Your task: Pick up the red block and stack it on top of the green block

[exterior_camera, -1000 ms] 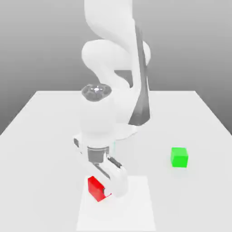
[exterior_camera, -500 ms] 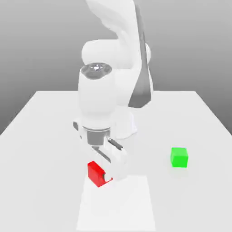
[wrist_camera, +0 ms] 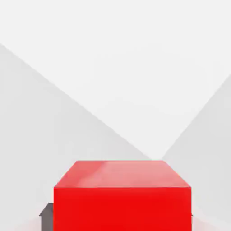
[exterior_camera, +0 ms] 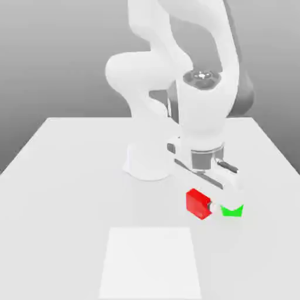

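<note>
Pickup's done: the pincer (exterior_camera: pixel 212 205) is clamped on the red block (exterior_camera: pixel 198 203), carrying it in the air just beside the green block (exterior_camera: pixel 232 210) on the tabletop (exterior_camera: pixel 70 176). Lining up and stacking is left.

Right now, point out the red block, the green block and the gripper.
red block (exterior_camera: pixel 198 203), exterior view, front face.
green block (exterior_camera: pixel 232 211), exterior view, visible front face.
gripper (exterior_camera: pixel 212 205), exterior view, between fingertips.

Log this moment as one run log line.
phase: carry | gripper: shut on red block, lifted | green block: on table, beside red block | stack: not yet done
</note>
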Action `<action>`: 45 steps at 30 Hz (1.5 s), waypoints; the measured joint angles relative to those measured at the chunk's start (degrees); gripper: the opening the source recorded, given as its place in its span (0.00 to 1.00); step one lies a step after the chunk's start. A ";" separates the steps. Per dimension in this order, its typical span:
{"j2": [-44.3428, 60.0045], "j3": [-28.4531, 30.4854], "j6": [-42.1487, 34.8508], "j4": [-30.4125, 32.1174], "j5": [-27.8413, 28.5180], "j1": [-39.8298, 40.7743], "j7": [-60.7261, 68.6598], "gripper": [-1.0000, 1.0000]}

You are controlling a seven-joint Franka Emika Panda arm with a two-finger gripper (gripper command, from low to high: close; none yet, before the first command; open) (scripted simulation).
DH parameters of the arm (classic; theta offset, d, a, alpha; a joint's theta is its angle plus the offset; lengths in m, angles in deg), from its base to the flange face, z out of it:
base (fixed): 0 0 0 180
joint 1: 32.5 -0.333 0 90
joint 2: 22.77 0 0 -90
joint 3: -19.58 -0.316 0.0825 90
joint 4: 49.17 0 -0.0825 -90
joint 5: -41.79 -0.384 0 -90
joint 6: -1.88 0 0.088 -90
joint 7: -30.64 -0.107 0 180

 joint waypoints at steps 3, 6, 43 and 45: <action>-2.17 -2.66 -0.71 1.13 -1.06 -2.30 -4.12 0.00; -4.41 -5.47 -1.36 2.28 -1.67 -4.35 -8.56 0.00; 2.22 -26.45 9.93 6.60 18.75 5.37 -40.02 0.00; 3.28 -26.68 10.85 6.56 19.60 5.86 -40.60 0.00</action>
